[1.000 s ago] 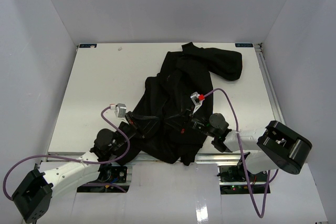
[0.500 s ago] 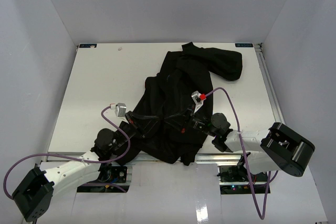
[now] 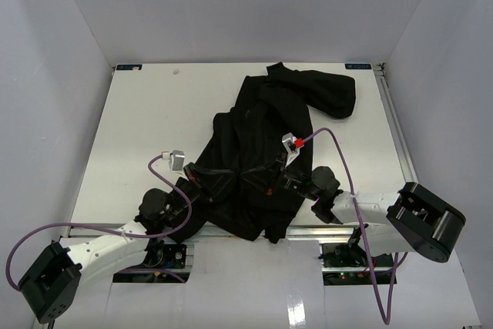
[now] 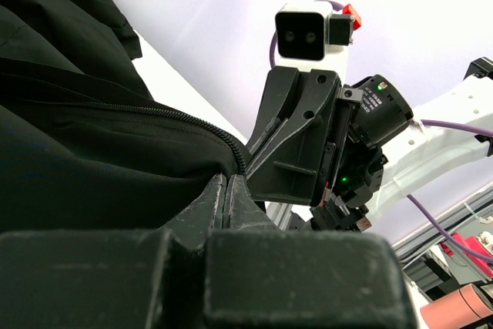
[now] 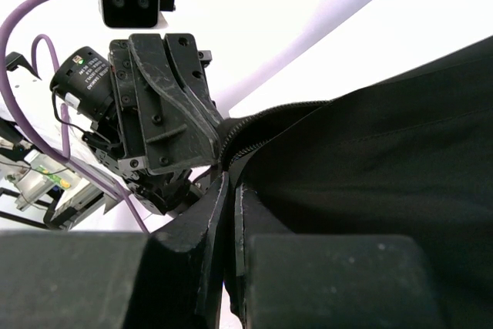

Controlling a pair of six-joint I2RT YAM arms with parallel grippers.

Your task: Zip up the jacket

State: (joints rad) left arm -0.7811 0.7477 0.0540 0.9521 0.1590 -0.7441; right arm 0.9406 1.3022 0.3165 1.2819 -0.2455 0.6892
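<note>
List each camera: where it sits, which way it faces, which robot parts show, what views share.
Top external: above and behind the robot, looking down on the table; left arm and right arm enter below, left gripper and right gripper on the jacket.
Left wrist: low over the jacket, facing the right gripper; own fingers pinched at the bottom.
Right wrist: facing the left gripper; own fingers pinched at the bottom.
Shared: the wrist views face each other along the zipper; all show the jacket.

A white table (image 3: 139, 136) sits boxed in by plain pale walls (image 3: 246, 5) — on three sides — evenly lit.
</note>
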